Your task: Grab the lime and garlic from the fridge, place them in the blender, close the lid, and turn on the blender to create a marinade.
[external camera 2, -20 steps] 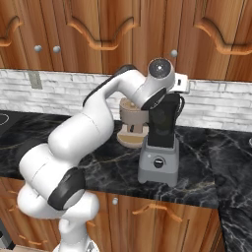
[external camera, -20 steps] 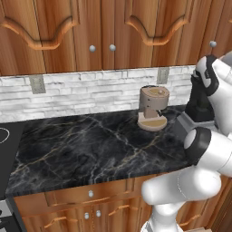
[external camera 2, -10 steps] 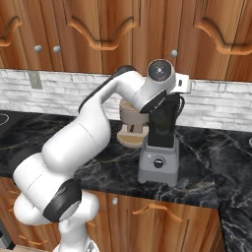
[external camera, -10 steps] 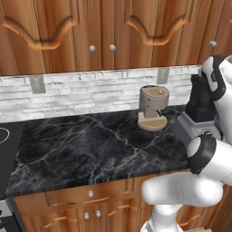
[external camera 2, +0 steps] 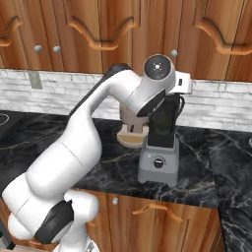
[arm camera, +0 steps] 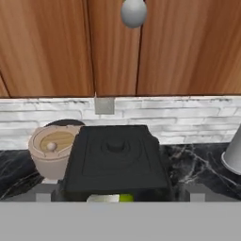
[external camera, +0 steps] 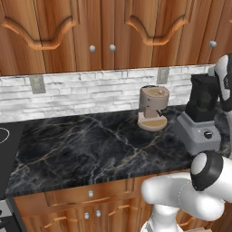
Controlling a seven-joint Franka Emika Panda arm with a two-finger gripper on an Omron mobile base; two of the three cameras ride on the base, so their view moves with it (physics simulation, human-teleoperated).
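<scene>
**Blender on the counter, lid on top, green showing underneath**

The blender (external camera 2: 158, 165) stood on the black marble counter (external camera: 90, 149), near its front edge. It had a boxy grey base with a round black knob (external camera: 208, 134) on the front and a tall dark jar (external camera: 201, 97) above. Just beside it, touching or nearly so in the right base view, sat a tan cylindrical coffee machine (external camera: 153, 108).

Contents: from the hand view, looking down on the jar, the black squarish lid (arm camera: 115, 155) lay across the top of the jar and covered its mouth. It looked level. I could not tell whether it was pressed fully home. At the near edge, below the lid, a sliver of the lime (arm camera: 125, 198) showed bright green. Touching it on one side was a pale piece (arm camera: 103, 198), too little of it visible to name. Both appeared to be inside the jar, low against its front wall.

The white arm (external camera 2: 98, 128) arched over from the left in the right base view, and its wrist hung in front of the jar, near the height of its top. The gripper was lost against the dark jar, but its tips showed wide apart at the bottom of the hand view. I could not tell whether the jaws touched the lid.

Wooden cabinets (external camera: 108, 31) with round grey knobs ran above.
</scene>
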